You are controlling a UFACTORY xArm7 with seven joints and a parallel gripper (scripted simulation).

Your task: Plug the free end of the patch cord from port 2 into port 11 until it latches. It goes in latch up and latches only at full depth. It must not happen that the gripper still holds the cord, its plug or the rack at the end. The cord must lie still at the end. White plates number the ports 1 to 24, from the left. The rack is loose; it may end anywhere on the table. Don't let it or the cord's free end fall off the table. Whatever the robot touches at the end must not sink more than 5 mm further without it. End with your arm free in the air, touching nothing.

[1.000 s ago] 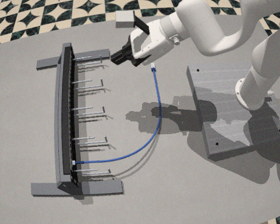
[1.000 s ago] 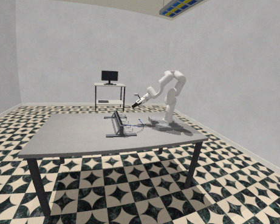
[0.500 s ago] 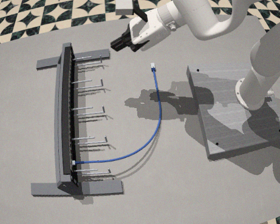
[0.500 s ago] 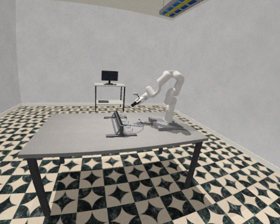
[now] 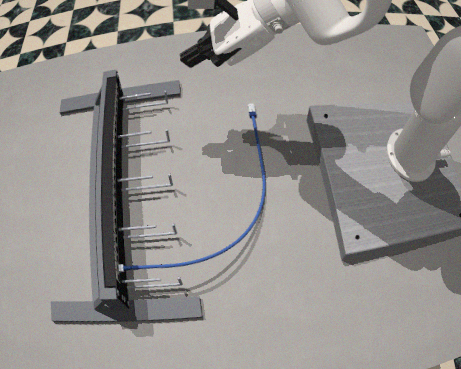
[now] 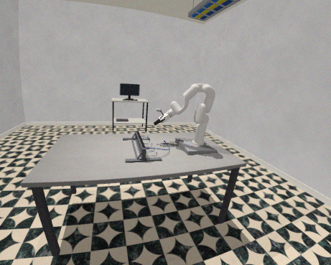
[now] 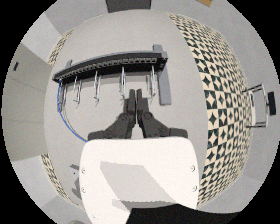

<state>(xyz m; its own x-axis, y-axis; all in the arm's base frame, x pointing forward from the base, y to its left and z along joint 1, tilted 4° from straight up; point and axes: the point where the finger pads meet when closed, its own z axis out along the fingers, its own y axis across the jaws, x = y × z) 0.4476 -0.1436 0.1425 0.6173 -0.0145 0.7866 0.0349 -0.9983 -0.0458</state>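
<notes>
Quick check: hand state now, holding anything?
Hand: shut, holding nothing; the cord's plug lies apart from it on the table.

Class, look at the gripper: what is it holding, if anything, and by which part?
Nothing. The gripper is shut on itself, up in the air, apart from the cord's free plug, which rests on the table.
</notes>
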